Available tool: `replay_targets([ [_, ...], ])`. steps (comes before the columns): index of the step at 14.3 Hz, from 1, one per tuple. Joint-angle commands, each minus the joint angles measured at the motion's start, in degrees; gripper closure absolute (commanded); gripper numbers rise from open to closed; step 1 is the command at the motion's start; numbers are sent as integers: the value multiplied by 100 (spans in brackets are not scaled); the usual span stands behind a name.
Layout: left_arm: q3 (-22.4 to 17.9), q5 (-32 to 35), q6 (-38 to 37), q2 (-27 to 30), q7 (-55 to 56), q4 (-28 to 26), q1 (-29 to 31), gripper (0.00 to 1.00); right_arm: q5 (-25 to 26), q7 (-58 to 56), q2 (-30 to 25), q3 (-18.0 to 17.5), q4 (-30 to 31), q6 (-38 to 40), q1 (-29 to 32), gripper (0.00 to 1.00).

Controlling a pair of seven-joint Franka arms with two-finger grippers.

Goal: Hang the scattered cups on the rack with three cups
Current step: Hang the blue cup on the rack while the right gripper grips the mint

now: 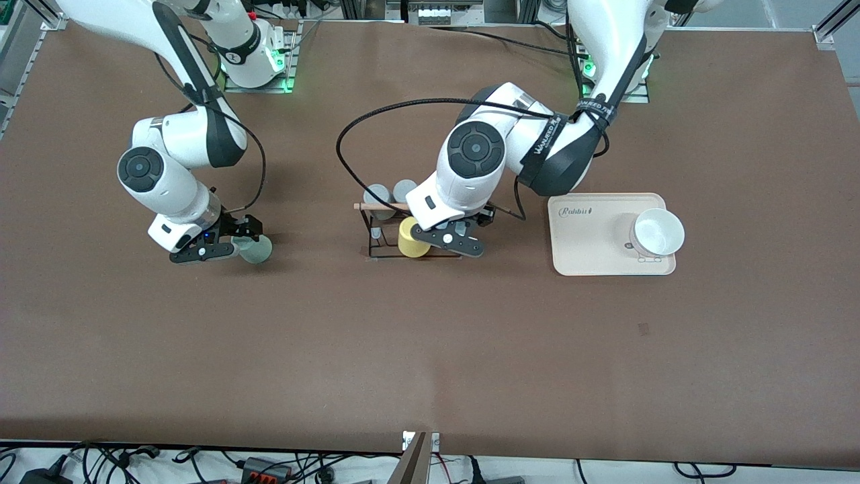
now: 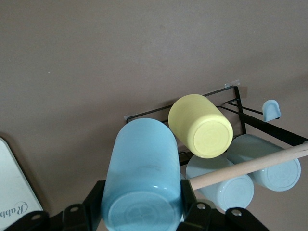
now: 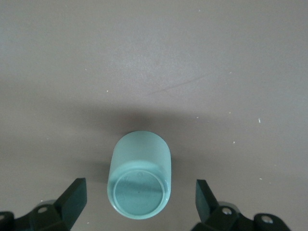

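Left gripper [image 2: 139, 216] is carrying the light blue cup [image 2: 142, 185] to the rack [image 1: 386, 232]; right gripper [image 3: 139, 204] is lining up on the sage-green cup [image 3: 139, 180].

Left fingers are clamped on the blue cup, hanging upside down beside the yellow cup [image 2: 201, 126] and two light blue cups [image 1: 391, 193]; next it needs seating over a free peg. Right fingers are spread wide, hovering above the green cup on the table [image 1: 430, 349] without touching; closing comes next.

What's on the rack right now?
The rack holds a yellow cup and two light blue cups under its wooden rod. One peg tip is bare. The left gripper, shut on another light blue cup, covers part of the rack.
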State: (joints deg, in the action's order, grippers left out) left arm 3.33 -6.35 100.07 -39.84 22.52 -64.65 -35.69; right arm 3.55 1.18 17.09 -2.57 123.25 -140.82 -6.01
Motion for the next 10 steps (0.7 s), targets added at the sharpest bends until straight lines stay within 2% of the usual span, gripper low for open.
replay_targets([
  [1,-52,-51,-14,-173,42,233,-53,72,-74,-109,75,-51,6,-77,47,0],
  [10,-52,-77,82,-393,42,207,-184,71,-74,-101,295,-156,32,-113,30,0],
])
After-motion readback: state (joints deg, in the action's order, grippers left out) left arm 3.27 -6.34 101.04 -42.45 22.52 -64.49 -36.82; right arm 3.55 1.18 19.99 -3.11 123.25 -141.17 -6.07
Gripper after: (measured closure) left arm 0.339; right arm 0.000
